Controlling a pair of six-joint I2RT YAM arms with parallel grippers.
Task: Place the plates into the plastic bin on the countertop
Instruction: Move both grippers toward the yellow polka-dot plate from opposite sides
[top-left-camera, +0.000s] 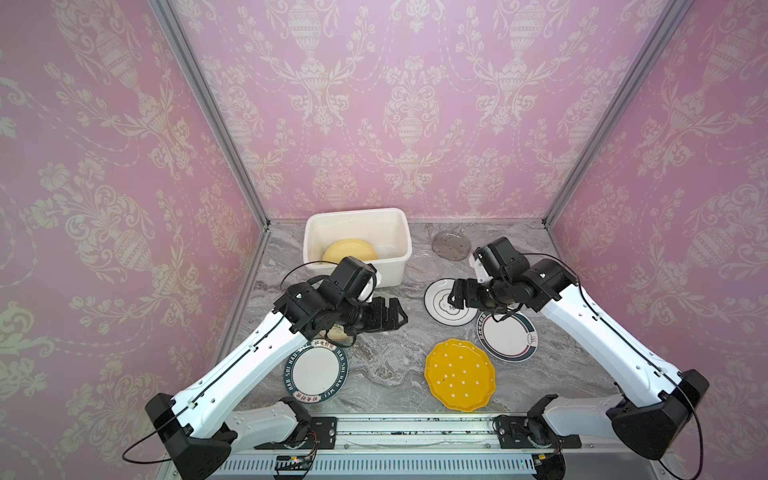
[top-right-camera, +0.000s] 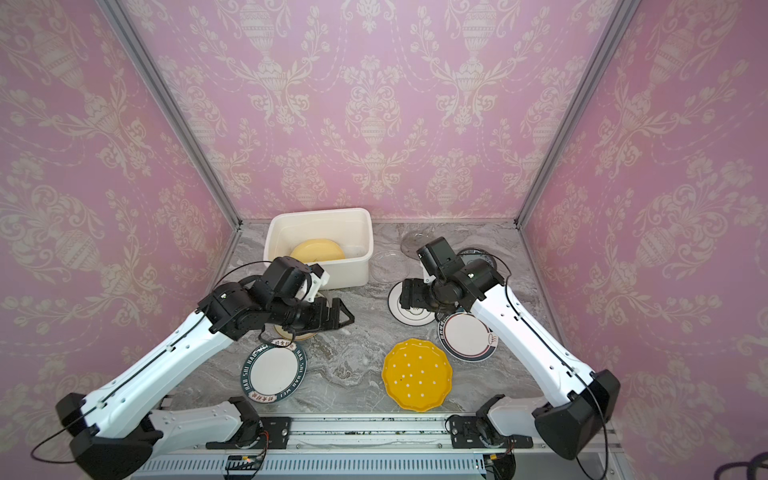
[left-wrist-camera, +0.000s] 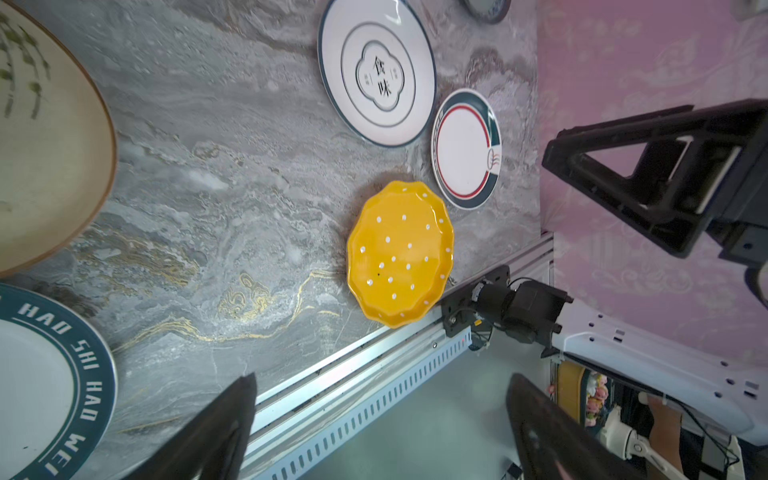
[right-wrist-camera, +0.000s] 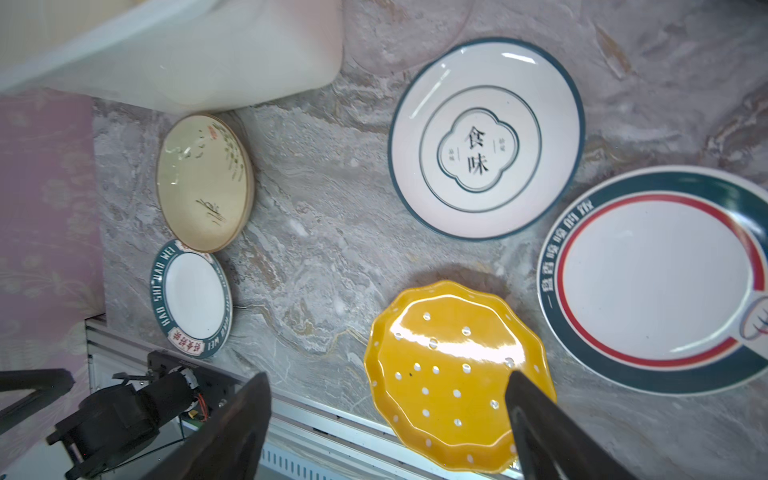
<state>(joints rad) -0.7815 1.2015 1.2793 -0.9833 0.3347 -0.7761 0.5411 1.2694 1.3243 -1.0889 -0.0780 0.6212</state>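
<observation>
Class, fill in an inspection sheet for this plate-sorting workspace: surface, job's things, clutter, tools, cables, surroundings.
Surface: grey marble-patterned countertop, no spills seen.
Job's things: the white plastic bin at the back holds a pale yellow plate. Outside it lie the yellow dotted plate, lettered plate, emblem plate, red-ringed plate, sprig plate, smoky glass plate, clear glass plate and a partly hidden blue-patterned plate.
Clutter: nothing seen.
Tools: left tool open, empty; right tool open, empty, above the emblem plate.
Cables: black cables loop loosely near both tools.
Surroundings: pink patterned walls; aluminium rails in front.
</observation>
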